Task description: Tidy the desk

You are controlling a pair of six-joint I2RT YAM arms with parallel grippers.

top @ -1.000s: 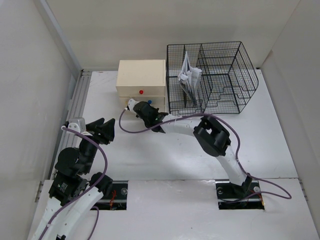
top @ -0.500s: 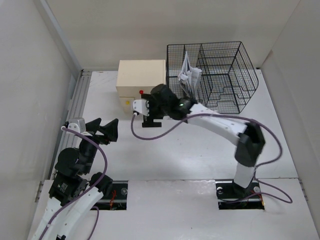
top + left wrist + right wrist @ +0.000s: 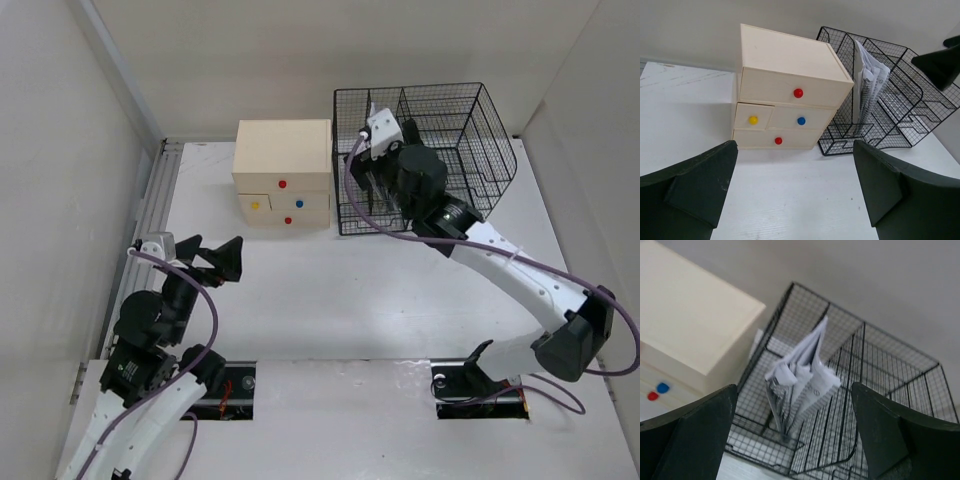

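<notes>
White tabletop [image 3: 400, 300], spanning the floor of the top view beneath both arms, with a metal rail [image 3: 150, 215] along its left edge. At its far side stands a beige drawer box [image 3: 283, 160]; just right of it is a black wire organizer [image 3: 470, 130], possibly touching. Folded papers [image 3: 802, 375] stand upright in the organizer's left compartment. Right pincer [image 3: 795, 395] is above these papers, fingers wide, empty. Left pincer [image 3: 795, 155] is near the left edge, likewise wide and empty.

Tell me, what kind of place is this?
Probably a robot lab, set up like an office: a left arm and right arm bolted at the edge of a white desk, with a drawer box and a wire organizer holding papers.
</notes>
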